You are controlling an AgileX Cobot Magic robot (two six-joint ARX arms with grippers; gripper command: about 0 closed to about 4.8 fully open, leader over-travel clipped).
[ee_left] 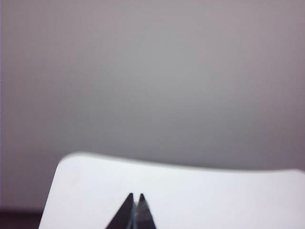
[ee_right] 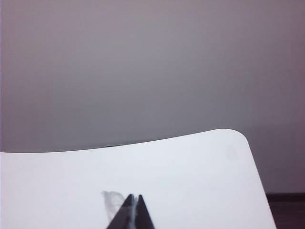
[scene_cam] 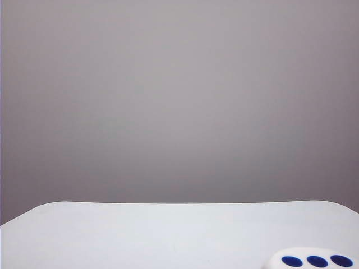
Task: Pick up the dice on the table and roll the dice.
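The die [scene_cam: 314,259] is sitting on the table [scene_cam: 168,235] at the near right of the exterior view, cut off by the frame's lower edge so that only its top strip is showing. A row of three dark blue pips is facing the camera on that strip; the rest of the die, including any red pip, is lying out of frame. Nothing is touching it, and no arm is appearing anywhere in the exterior view.

Neither wrist view is catching the die. The left gripper [ee_left: 135,196] is hovering above the table, its dark fingers pressed tip to tip with no gap and nothing between them, and it is looking out across the bare white top toward a rounded far corner and the grey wall. The right gripper [ee_right: 134,196] is doing much the same over its own side, its fingers likewise drawn together and empty, with a faint grey smudge [ee_right: 112,200] showing on the table just beside the tips.

As a judgement, both grippers are standing well apart from the die, so a roll is either finished or not yet begun; the pictures cannot say which. If it is yet to come, a gripper needs to spread its fingers, reach the die, lift and release.
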